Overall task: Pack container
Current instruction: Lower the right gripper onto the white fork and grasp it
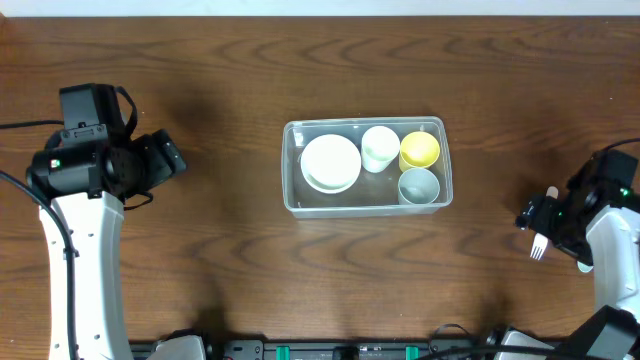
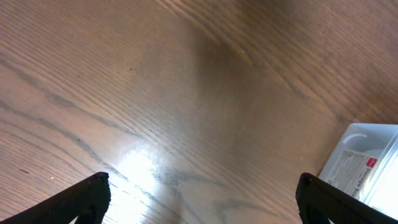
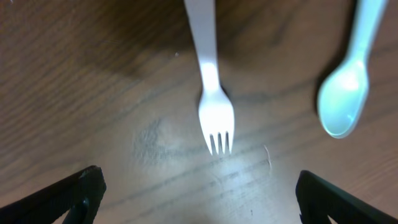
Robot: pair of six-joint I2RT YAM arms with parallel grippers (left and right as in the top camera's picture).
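Wood table (image 1: 200, 270), clear dish-filled container (image 1: 365, 201)

Even light from above, sharp overhead view, pale glare on the table (image 2: 140, 169) just ahead of the left gripper (image 2: 202, 196), softly blurred fork (image 3: 215, 118) ahead of the right gripper (image 3: 199, 193)

A brown wooden table (image 1: 220, 260) bears everything. At its middle a white plate (image 1: 331, 162) lies left of a white cup (image 1: 380, 148). Right of that stands a yellow cup (image 1: 419, 150), with a grey bowl (image 1: 419, 185) just nearer. Far right lie a white fork (image 3: 214, 112) and, beside it but apart, a pale spoon (image 3: 342, 106).
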